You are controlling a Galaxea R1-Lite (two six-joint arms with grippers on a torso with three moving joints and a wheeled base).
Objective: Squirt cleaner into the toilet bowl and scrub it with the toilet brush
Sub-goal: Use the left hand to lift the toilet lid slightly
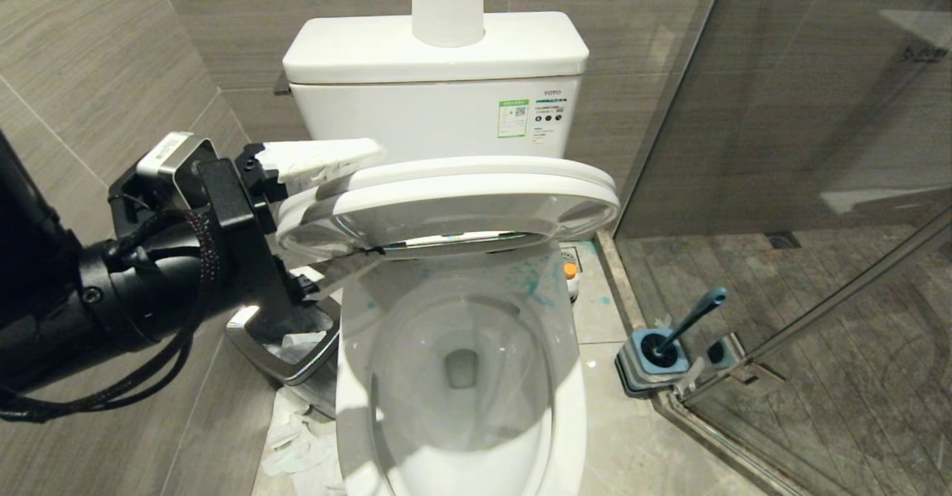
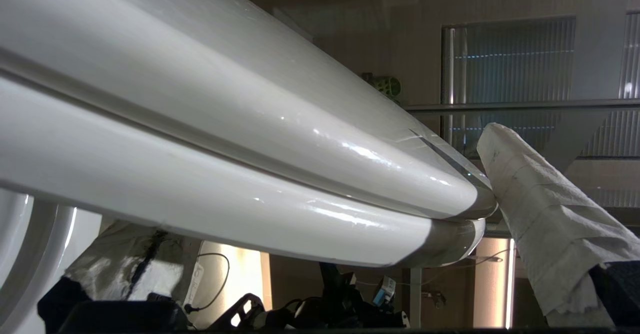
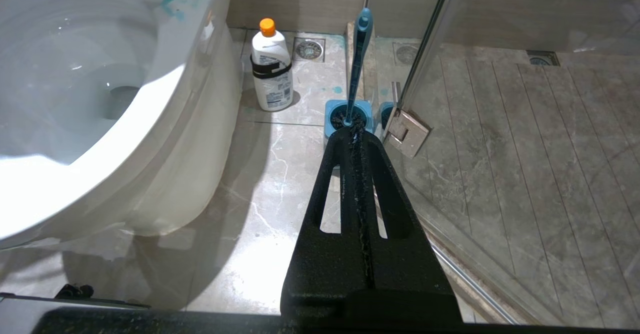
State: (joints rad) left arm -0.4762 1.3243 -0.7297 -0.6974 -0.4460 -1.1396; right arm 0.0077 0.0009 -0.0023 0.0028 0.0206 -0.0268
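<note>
The white toilet bowl (image 1: 573,407) (image 3: 150,103) stands uncovered, with teal splashes (image 1: 535,280) on its back rim. Its seat and lid (image 1: 446,198) hang tilted about halfway up. My left gripper (image 1: 372,202) is open wide across their left edge: one paper-wrapped finger (image 2: 540,214) lies over the lid, the other under the seat. The cleaner (image 3: 271,68), a white bottle with an orange cap (image 1: 570,269), stands on the floor right of the bowl. The toilet brush (image 1: 692,317) (image 3: 359,63) sits in its blue holder (image 1: 654,358). My right gripper (image 3: 352,133) is shut and empty, high above the floor, pointing at the holder.
A steel waste bin (image 1: 290,347) with paper in it stands left of the toilet, under my left arm. Crumpled tissue (image 1: 297,436) lies on the floor in front of it. A glass shower partition (image 1: 744,184) closes off the right. A paper roll (image 1: 448,1) stands on the tank.
</note>
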